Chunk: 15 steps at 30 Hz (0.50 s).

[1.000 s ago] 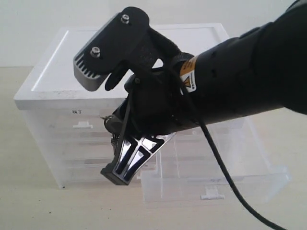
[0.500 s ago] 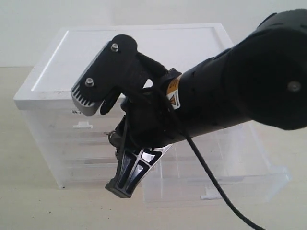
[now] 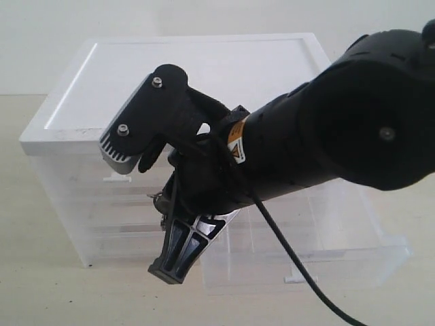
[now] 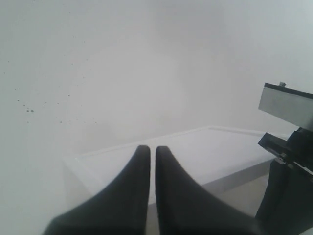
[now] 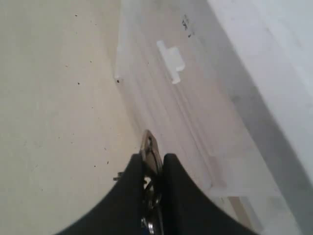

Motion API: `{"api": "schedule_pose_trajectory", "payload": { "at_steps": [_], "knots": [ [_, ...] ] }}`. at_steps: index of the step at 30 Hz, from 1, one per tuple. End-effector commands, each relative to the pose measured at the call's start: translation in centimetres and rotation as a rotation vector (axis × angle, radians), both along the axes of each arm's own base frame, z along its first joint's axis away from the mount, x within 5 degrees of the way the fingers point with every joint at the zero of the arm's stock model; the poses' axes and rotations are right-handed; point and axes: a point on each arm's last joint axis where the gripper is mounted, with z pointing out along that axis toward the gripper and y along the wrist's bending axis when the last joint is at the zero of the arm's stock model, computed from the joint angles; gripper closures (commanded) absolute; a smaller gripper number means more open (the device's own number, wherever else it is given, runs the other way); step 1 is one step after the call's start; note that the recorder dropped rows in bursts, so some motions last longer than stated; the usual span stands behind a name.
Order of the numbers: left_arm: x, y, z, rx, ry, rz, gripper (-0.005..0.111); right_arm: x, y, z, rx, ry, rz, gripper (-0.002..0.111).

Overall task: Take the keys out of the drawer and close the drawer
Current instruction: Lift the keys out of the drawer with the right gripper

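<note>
Before the cabinet (image 3: 183, 75), in the exterior view, we note the right gripper (image 3: 173, 263) pointing down just off the cabinet's front; the drawer (image 3: 340, 261) stands pulled out at the cabinet's lower right. Beside the cabinet's top, in the left wrist view, the left gripper (image 4: 148, 164) has its fingers pressed almost together with nothing between them. Near the cabinet's front, in the right wrist view, the right fingers pinch the keys (image 5: 150, 147); the keys hang outside the drawer, above the table (image 5: 58, 98).
</note>
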Motion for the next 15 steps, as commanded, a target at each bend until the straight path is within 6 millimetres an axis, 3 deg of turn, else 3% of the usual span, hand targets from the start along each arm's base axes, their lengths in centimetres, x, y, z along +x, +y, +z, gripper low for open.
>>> {"api": "schedule_pose_trajectory", "payload": {
  "at_steps": [1, 9, 15],
  "knots": [
    [-0.1, 0.0, -0.3, -0.003, 0.014, -0.006, 0.102, 0.1, 0.0, -0.3, -0.027, 0.008, 0.005, 0.108],
    [0.0, 0.0, -0.3, 0.001, 0.02, -0.002, 0.102, 0.5, 0.6, -2.0, -0.073, 0.037, 0.006, 0.108],
    [0.0, 0.0, -0.3, -0.005, 0.023, -0.004, 0.102, 0.5, 0.6, -2.0, -0.073, 0.037, 0.006, 0.108]
  ]
}}
